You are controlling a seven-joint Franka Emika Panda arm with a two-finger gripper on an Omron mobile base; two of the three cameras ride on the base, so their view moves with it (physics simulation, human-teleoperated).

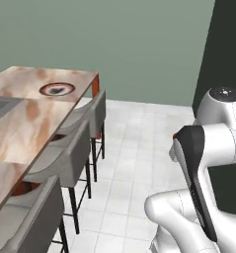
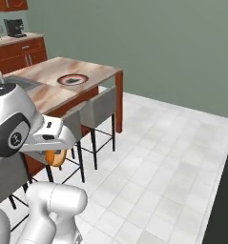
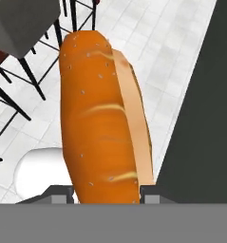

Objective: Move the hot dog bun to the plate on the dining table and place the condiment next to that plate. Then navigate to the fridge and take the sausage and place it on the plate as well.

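— So the hot dog bun [image 3: 103,118] is in the grasp, right? It looks big and orange from the hand's camera.

— Yes, the jaws are clenched on its lower end, one dark tip at each side. From the right base camera the hot dog bun [image 2: 55,157] peeks out as an orange lump under the white hand, hanging above the floor beside the stools [image 2: 97,110].

— And the plate [image 2: 72,79]?

— Well apart from it, near the far end of the dining table [image 2: 48,95], black-and-red rim, nothing on it that I can make out. The grey sink [image 1: 0,107] sits nearer along the same top.

— How should the carry go, then?

— My judgement: keep the grip as firm as it is and don't tip the hand much, since only one end of the roll is pinched. Drive the base up along the table, keeping the arm tucked so the bun clears the stool backs. Then lift above the table edge before reaching in, and come down over the plate's white centre, opening only when the bun is just above it.

— Any risk?

— Bread is soft; squeezing harder could dent it, and a swing could let it pivot out.
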